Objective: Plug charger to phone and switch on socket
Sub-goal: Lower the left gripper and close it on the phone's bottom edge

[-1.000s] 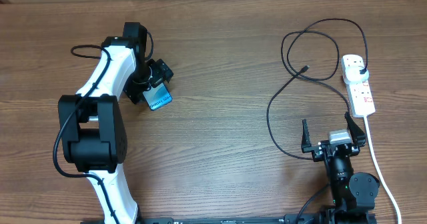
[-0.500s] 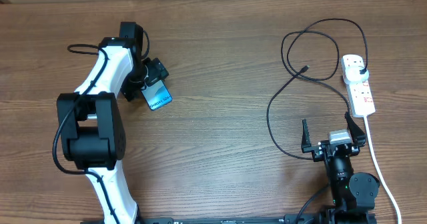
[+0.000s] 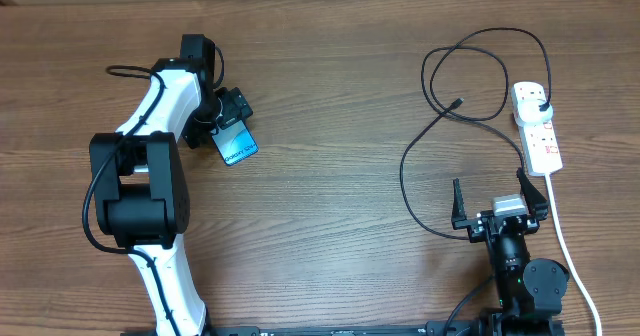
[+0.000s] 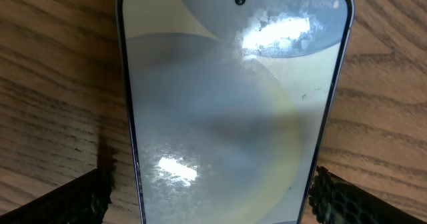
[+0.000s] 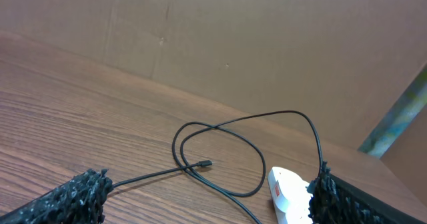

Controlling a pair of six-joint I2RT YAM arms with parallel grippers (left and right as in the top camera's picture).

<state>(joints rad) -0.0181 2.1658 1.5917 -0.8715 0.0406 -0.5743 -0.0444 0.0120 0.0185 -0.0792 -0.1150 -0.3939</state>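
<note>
L hand (image 3: pixel 225 124) spread astride the phone (image 3: pixel 237 147), toward the surface's (image 3: pixel 330 226) top-left; looks unclamped, tho hard to say. R hand (image 3: pixel 498 201) wide open nr bottom-right edge. Charger (image 3: pixel 457 103) plugged into socket (image 3: pixel 537 126) at right edge, tip lying loose.

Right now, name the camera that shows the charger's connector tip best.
Right wrist: the connector tip appears nearest and unobstructed. Overhead shows the tip only as a tiny speck; left wrist shows the phone, not the tip.

One bit of text I'm actually making out is "100%" sitting in the phone (image 4: pixel 227 104) screen's top corner; markings on the socket (image 3: pixel 537 126) are coming out too tiny.
</note>
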